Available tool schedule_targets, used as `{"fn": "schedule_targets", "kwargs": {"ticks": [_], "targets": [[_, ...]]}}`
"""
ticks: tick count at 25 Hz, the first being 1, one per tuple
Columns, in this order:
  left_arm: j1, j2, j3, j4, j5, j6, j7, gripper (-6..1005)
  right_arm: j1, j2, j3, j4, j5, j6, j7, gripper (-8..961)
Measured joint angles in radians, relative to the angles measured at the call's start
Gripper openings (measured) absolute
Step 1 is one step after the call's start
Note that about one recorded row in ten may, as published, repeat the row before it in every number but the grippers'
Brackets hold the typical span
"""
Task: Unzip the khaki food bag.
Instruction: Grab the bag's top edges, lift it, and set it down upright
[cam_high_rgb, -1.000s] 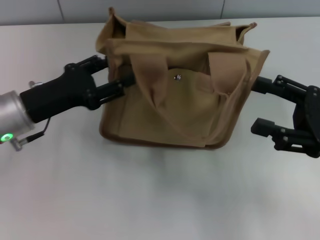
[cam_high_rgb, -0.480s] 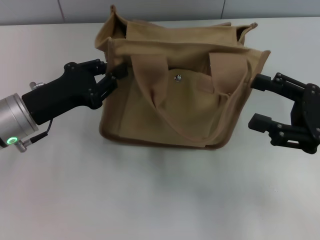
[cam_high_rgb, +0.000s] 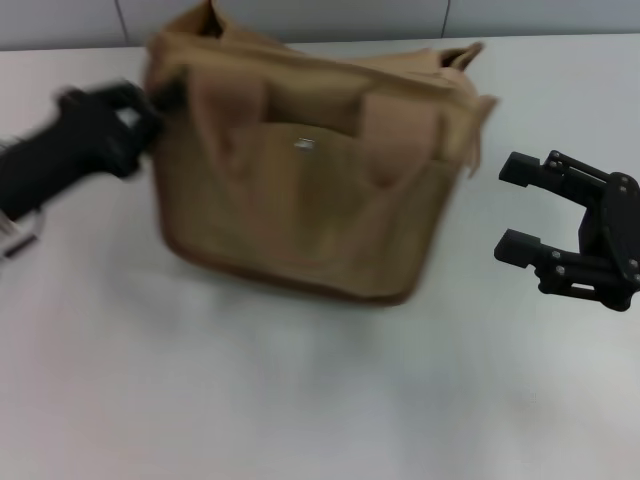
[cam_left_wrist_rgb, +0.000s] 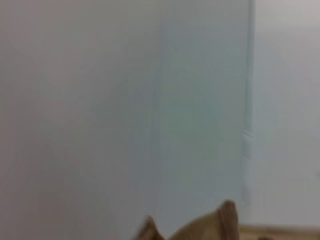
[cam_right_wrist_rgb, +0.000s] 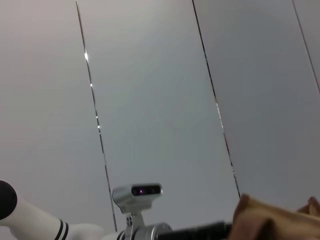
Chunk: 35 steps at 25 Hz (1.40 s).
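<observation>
Bag: khaki food bag (cam_high_rgb: 310, 190) stands upright on the white table (cam_high_rgb: 300, 400), blurred, tilted a touch toward the robot's left.
Left gripper: left gripper (cam_high_rgb: 150, 105) is closed on the bag's upper left corner, gripping it.
Right gripper: right gripper (cam_high_rgb: 515, 210) hovers near the bag's right side, apart from it, fingers spread wide, holding nothing.
</observation>
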Motion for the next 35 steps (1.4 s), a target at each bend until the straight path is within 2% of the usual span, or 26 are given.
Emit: {"fn": "schedule_targets", "kwargs": {"ticks": [3,6,7,9,11,12,15,17,19,22,24,29,31,32,33,35], "targets": [[-0.01,0.012,-0.13,0.015,-0.013,0.078,-0.019,88,0.0,0.002,0.009,0.01,0.002,0.017,-0.001,843],[-0.025,0.006,-0.162,0.017,-0.033,0.194,-0.013,81,0.008,0.009,0.031,0.027,0.002,0.043,-0.001,843],[-0.034,-0.009,-0.132,0.013,-0.033,0.224,0.014,78,0.01,0.012,0.043,0.035,0.002,0.055,-0.003,843],[-0.037,-0.013,-0.106,0.001,-0.031,0.222,0.033,71,0.013,0.016,0.066,0.059,0.005,0.081,-0.023,843],[-0.046,-0.018,-0.021,-0.054,-0.029,0.195,0.091,68,0.015,0.018,0.092,0.104,0.017,0.113,-0.076,844],[-0.06,-0.018,0.048,-0.125,-0.032,0.154,0.156,68,0.016,0.02,0.123,0.164,0.034,0.151,-0.173,844],[-0.072,-0.02,0.081,-0.166,-0.032,0.13,0.195,69,0.019,0.022,0.145,0.228,0.052,0.189,-0.285,844],[-0.091,-0.025,0.117,-0.206,-0.032,0.12,0.228,68,0.024,0.023,0.155,0.318,0.12,0.234,-0.471,844],[-0.097,-0.025,0.12,-0.214,-0.032,0.121,0.229,66,0.024,0.024,0.155,0.338,0.143,0.238,-0.514,844],[-0.118,-0.026,0.122,-0.233,-0.03,0.125,0.232,65,0.026,0.026,0.156,0.461,0.28,0.225,-0.754,844],[-0.121,-0.026,0.121,-0.233,-0.03,0.125,0.235,66,0.027,0.026,0.156,0.483,0.301,0.223,-0.791,844],[-0.115,-0.014,0.062,-0.206,-0.081,0.122,0.24,64,0.03,0.026,0.161,0.521,0.332,0.22,-0.839,844],[-0.103,-0.01,0.004,-0.174,-0.106,0.11,0.232,62,0.028,0.026,0.175,0.525,0.332,0.219,-0.836,844],[-0.093,-0.009,-0.07,-0.143,-0.121,0.098,0.221,61,0.027,0.027,0.191,0.533,0.332,0.218,-0.833,844],[-0.093,-0.009,-0.07,-0.143,-0.121,0.098,0.221,61,0.027,0.027,0.191,0.533,0.332,0.218,-0.833,844],[-0.087,-0.004,-0.132,-0.112,-0.125,0.092,0.199,60,0.028,0.028,0.204,0.541,0.332,0.218,-0.833,843]]}}
